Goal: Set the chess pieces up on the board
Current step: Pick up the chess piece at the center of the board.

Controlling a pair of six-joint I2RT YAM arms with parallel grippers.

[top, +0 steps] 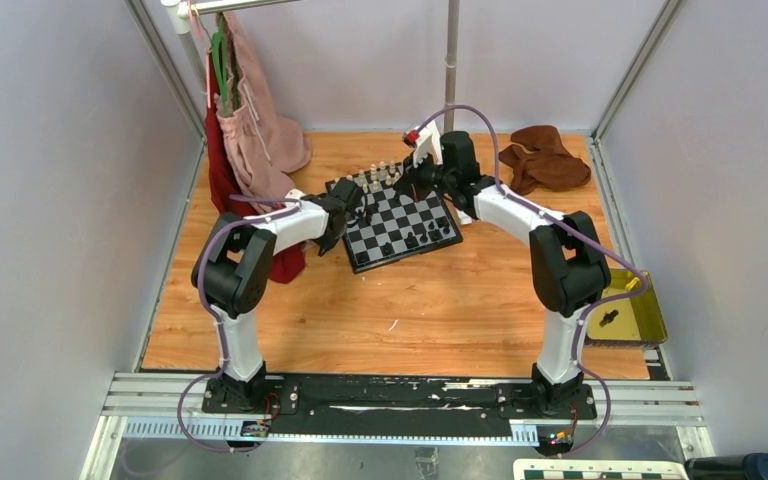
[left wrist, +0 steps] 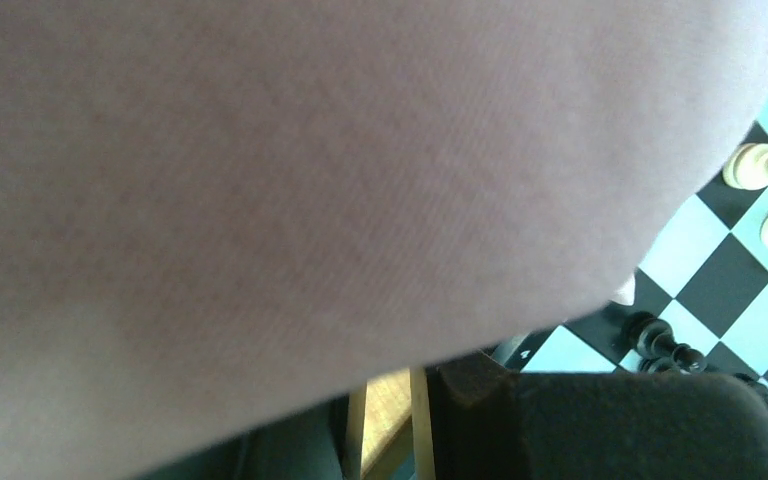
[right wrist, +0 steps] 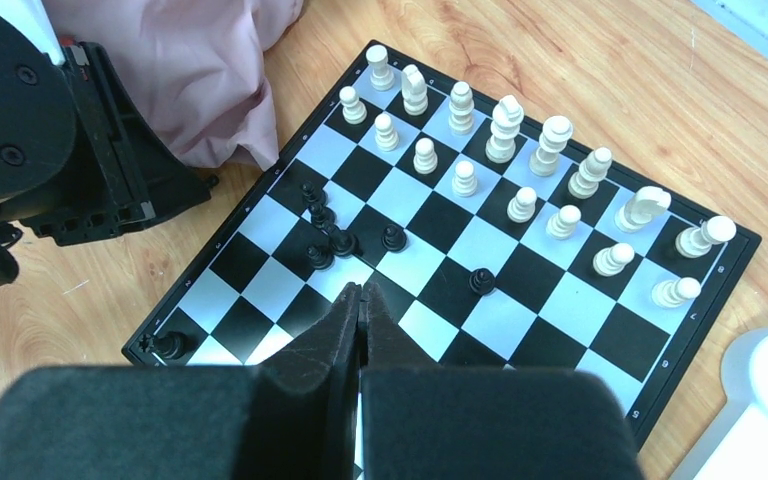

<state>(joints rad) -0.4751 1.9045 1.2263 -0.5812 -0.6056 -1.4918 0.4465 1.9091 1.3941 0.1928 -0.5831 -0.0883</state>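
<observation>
Toward the far middle of the wooden worktop sits the board, glossy black-and-white checks with a thin black border, skewed relative to the edges. Cream pieces stand in two tidy rows along its far side. The black pieces are a messier bunch, several huddled near the board's left edge and one alone at a corner.

A soft pink garment hangs down at the far left corner with a red one behind it. The pink cloth hangs right beside the left gripper at the board's left edge and blocks nearly all of its wrist view. Its fingers are closed down, but I can't tell if anything's pinched. The right gripper hovers over the board with its padded fingers pressed together on nothing.

A crumpled brown cloth lies in the far right corner, and a yellow tray sits off the right edge.
</observation>
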